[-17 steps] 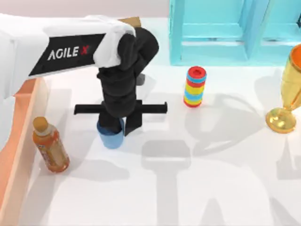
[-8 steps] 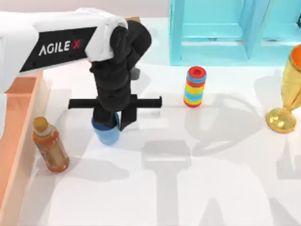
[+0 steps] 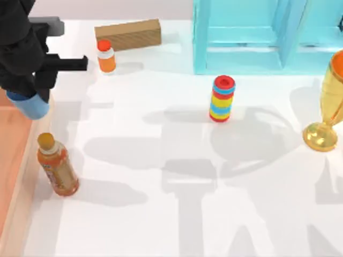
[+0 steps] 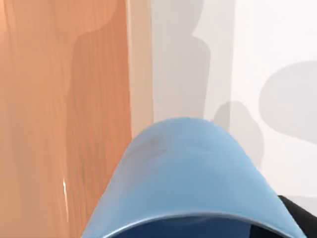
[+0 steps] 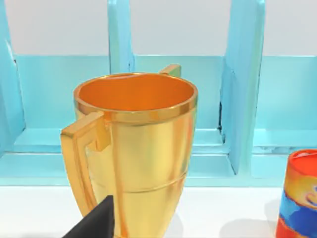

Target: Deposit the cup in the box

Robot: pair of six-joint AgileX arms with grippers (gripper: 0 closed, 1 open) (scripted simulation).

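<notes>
At the top view's far left edge, my left gripper (image 3: 24,88) is pinched on the small plain blue plastic cup (image 3: 31,106), which hangs below the black fingers, lifted above the table's surface. The cup sits over the inner edge of the large salmon-pink open-topped box (image 3: 12,160), right where the box's thick pale wall meets the white table (image 3: 177,214). In the left wrist view the cup's tapered blue body (image 4: 183,178) looms close, with the box's orange-pink floor (image 4: 59,124) and its lighter wall to one side and the white table to the other.

Near the box's wall stands an orange plastic drink bottle with a yellow cap (image 3: 57,167). Farther back, a small orange bottle with a red cap (image 3: 106,56) stands just beside a brown cardboard block (image 3: 128,33). A striped multicolour cylinder (image 3: 222,98) stands near the middle of the table, in front of the light-blue shelf frame (image 3: 268,32). A tall gold goblet (image 3: 327,107) is at the right edge.

In the right wrist view a dark tip of my right gripper (image 5: 96,223) shows close in front of the gold goblet (image 5: 136,148); I cannot tell whether it is spread or pressed together.
</notes>
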